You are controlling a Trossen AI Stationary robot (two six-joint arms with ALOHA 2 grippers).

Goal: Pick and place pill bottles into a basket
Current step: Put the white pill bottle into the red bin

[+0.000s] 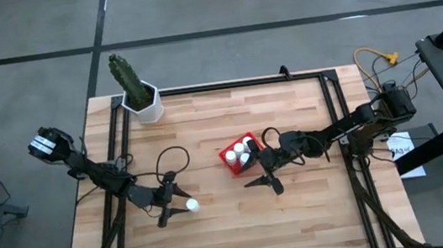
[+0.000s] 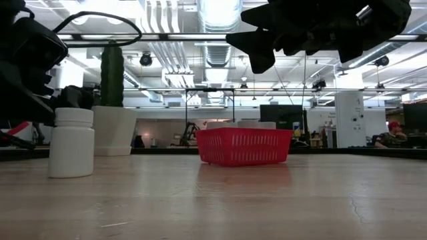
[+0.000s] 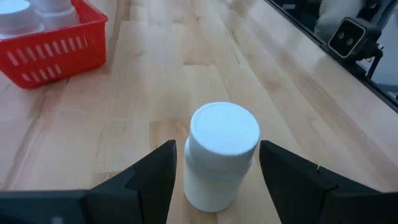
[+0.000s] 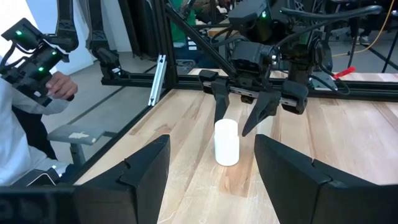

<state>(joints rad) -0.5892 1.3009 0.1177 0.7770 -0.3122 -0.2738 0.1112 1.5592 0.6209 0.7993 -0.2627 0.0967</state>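
Loose bottle [image 1: 191, 205] stands upright on the table [image 1: 301, 216], lower left of centre in the high view, well apart from the basket [image 1: 231, 158]; basket sits near centre frame with several white caps showing inside it; exact count not readable.

Left gripper [image 1: 170, 205] is at the loose bottle; fingers closed on it, one each side; in the left wrist view the bottle [image 3: 221, 157] stands between the two fingers [image 3: 154, 182], now gripped; the right wrist view agrees, showing the bottle [image 4: 226, 142] standing between the left arm's fingers.

Right gripper [image 1: 269, 177] hangs just beside the basket on its right edge in the high view, open and empty; waiting, by the look of it.

Handling, as judgement: bottle is small, rigid plastic, probably light; smooth round wall, so likely slippery and apt to twist or squirt out of a shallow pinch; not fragile, but top-heavy enough to tip if one finger touches first; cap is slightly narrower than the body, giving no lip.

Best hold: across the body just under the cap, fingers square to the wall, closing evenly; keep it upright for dropping into the basket's remaining space.

Pot [image 1: 147, 108] with cactus sits upper left; clear of the work.
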